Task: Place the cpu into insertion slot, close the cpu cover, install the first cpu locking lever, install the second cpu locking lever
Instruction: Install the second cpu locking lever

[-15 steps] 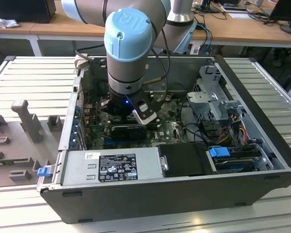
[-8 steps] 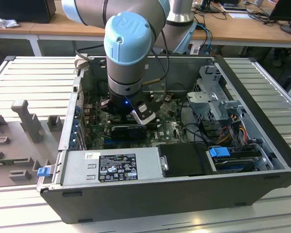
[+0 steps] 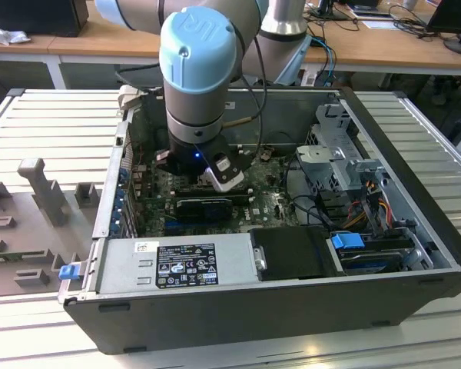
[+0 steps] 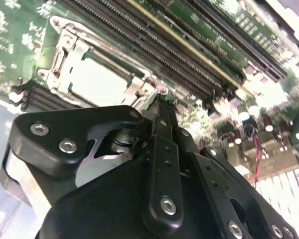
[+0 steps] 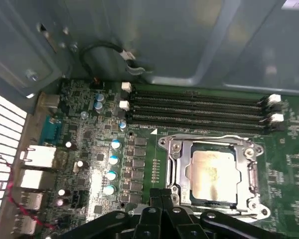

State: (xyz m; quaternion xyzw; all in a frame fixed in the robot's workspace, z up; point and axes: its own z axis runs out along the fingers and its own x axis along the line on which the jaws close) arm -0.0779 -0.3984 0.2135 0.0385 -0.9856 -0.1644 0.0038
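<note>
The cpu (image 5: 212, 172), a pale square chip, lies flat in the insertion slot (image 5: 164, 143) on the green motherboard. The cpu cover (image 5: 179, 169), a silvery frame, lies down around it, and the chip's top shows through its cut-out. In the second wrist view the cpu (image 4: 97, 82) and cover (image 4: 65, 45) sit just beyond my fingertips. My gripper (image 5: 162, 193) (image 4: 160, 102) is shut with its black fingers together, the tips close to the socket's edge on the side away from the memory slots. I see nothing between them. A thin metal rod (image 5: 204, 133) runs along the socket's memory-slot side.
The arm's wrist (image 3: 196, 92) reaches down into the open computer case (image 3: 292, 307). Long black memory slots (image 5: 199, 107) lie beside the socket, capacitors (image 5: 112, 159) and rear ports (image 5: 37, 157) further off. A power supply (image 3: 177, 265), drive cage (image 3: 346, 154) and cables (image 3: 369, 200) fill the case.
</note>
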